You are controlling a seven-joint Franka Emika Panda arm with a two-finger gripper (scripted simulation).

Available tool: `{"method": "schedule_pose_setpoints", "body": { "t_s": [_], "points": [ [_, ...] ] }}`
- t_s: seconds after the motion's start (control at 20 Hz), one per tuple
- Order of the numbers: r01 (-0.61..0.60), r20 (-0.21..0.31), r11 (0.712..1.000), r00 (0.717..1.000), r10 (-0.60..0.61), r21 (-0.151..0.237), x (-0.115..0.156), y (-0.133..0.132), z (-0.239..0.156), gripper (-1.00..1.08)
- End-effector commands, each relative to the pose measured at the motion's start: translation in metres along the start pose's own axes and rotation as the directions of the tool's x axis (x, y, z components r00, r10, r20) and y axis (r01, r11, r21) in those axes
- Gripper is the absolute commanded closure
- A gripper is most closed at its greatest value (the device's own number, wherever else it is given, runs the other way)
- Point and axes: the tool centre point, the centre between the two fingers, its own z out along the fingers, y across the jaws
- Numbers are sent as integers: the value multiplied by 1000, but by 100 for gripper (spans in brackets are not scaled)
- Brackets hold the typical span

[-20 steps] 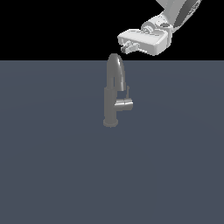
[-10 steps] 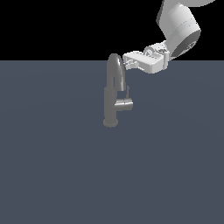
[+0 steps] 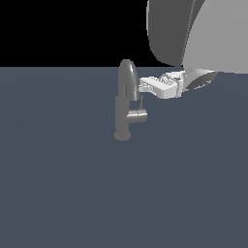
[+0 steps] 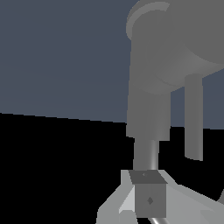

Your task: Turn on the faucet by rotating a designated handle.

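1. The handle (image 3: 137, 115) is a short stub on the side of the faucet (image 3: 124, 109), with a thin lever rod (image 3: 141, 102) rising from it; it sits just below the tip of the pincer (image 3: 144, 87).
2. The faucet stands upright on the grey worktop (image 3: 72, 184), its arched spout level with the pincer and right in front of it.
3. The pincer reaches in sideways from the exterior view's right, its tip close against the spout and above the rod. Whether it touches either cannot be told.
4. In the wrist view one finger pad (image 4: 149, 199) sits in front of the faucet's upper part, but the jaw gap is not shown, so I cannot tell whether the pincer is released or clenched; nothing appears held.
5. The step in hand looks like the approach to the lever, with no turning evident yet.
6. The next move likely calls for dropping slightly to meet the rod, then pushing it around the handle's axis without catching the spout.
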Motion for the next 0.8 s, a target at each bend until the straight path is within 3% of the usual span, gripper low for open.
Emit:
{"method": "schedule_pose_setpoints", "body": {
  "t_s": [0.0, 0.35, 0.75],
  "points": [
    [-24, 32, 999, 999, 23, 25, 12, -2, 0, 108],
    [-74, 91, 995, 994, 67, 70, 36, -5, 2, 108],
    [-86, 106, 993, 991, 77, 80, 43, -6, 4, 108]
  ]
}}
